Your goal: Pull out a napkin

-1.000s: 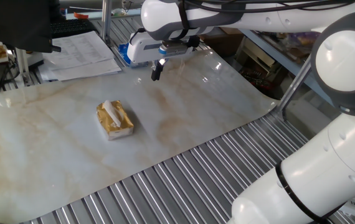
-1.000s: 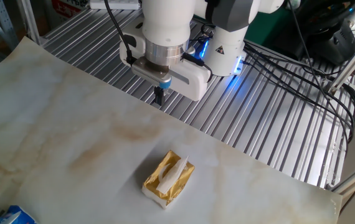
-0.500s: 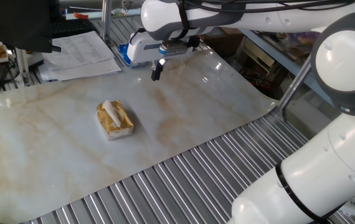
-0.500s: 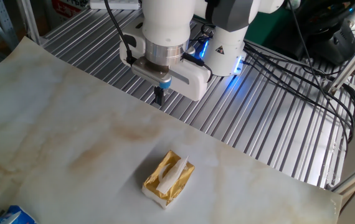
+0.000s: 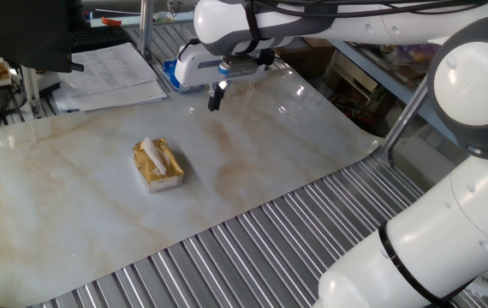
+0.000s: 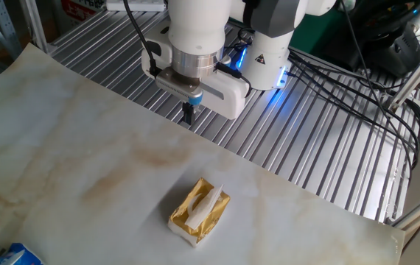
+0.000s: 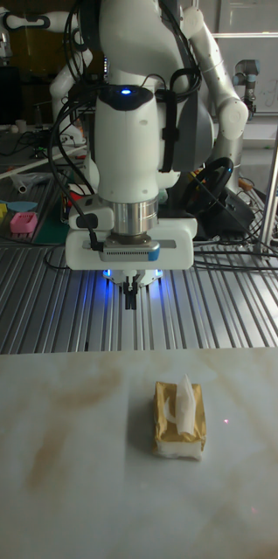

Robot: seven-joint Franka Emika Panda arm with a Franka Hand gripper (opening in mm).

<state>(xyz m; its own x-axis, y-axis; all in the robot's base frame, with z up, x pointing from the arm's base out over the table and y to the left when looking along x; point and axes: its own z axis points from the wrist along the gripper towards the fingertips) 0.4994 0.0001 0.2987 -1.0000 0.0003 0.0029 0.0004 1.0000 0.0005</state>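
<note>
A small yellow-orange tissue pack (image 5: 157, 165) (image 6: 199, 212) (image 7: 179, 420) lies on the marbled sheet. The napkin (image 5: 151, 152) (image 6: 205, 205) (image 7: 184, 402), white and creased, sticks up out of the pack's top slot. My gripper (image 5: 215, 99) (image 6: 188, 114) (image 7: 132, 295) hangs in the air well away from the pack, over the sheet's edge on the robot-base side. Its dark fingers are pressed together with nothing between them.
The marbled sheet (image 5: 261, 145) covers a ribbed metal table (image 6: 320, 154). Printed paper sheets (image 5: 111, 73) and a blue packet (image 5: 169, 72) lie near one edge. Cables (image 6: 357, 88) run across the ribs by the robot base.
</note>
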